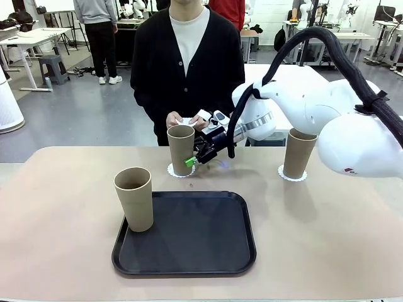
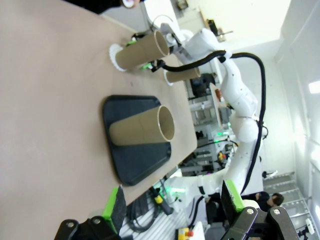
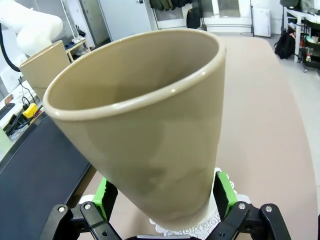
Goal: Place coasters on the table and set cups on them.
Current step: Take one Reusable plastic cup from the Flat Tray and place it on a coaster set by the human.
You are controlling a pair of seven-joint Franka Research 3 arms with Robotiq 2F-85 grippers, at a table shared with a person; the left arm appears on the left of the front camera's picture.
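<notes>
- table, black tray lying near-centre;
- left cup upright on the tray's left edge; middle cup far-centre on a coaster; right cup far-right on another coaster;
- right gripper straddles the middle cup, released, a gap beside one pad; left gripper spread, empty.

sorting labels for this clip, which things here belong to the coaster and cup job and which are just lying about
Job: tall tan-brown tapered cups, one on the tray, one mid-table, one right; white scalloped round coasters under the latter two; wide beige tabletop; right gripper, open around the mid-table cup.
Lying about: black rounded tray; grey stool far behind.
</notes>
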